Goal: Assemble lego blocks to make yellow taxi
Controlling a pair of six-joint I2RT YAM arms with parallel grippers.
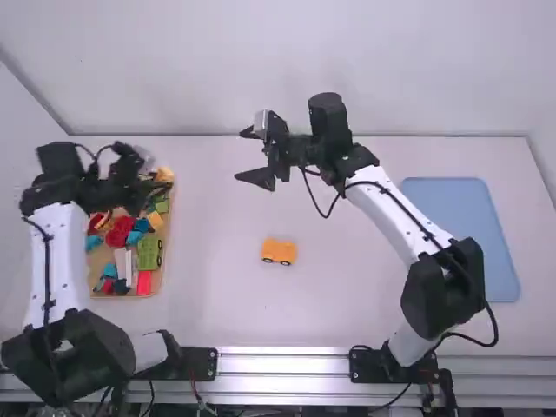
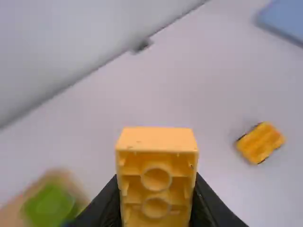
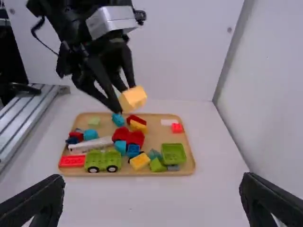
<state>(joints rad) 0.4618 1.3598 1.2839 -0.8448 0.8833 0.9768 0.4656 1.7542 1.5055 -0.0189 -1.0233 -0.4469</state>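
Note:
Above the tray's back part, my left gripper is shut on a yellow block. In the left wrist view that block shows its hollow underside, held between the fingers of my left gripper. My right gripper is over the back middle of the table, open and holding nothing; its fingers stand wide apart in the right wrist view, where I see the right gripper. A yellow-orange car base with dark wheels rests on the table's middle, touching neither gripper.
A wooden tray at the left holds several loose blocks, among them a green wheeled base, a red block and a yellow block. A blue mat lies at the right.

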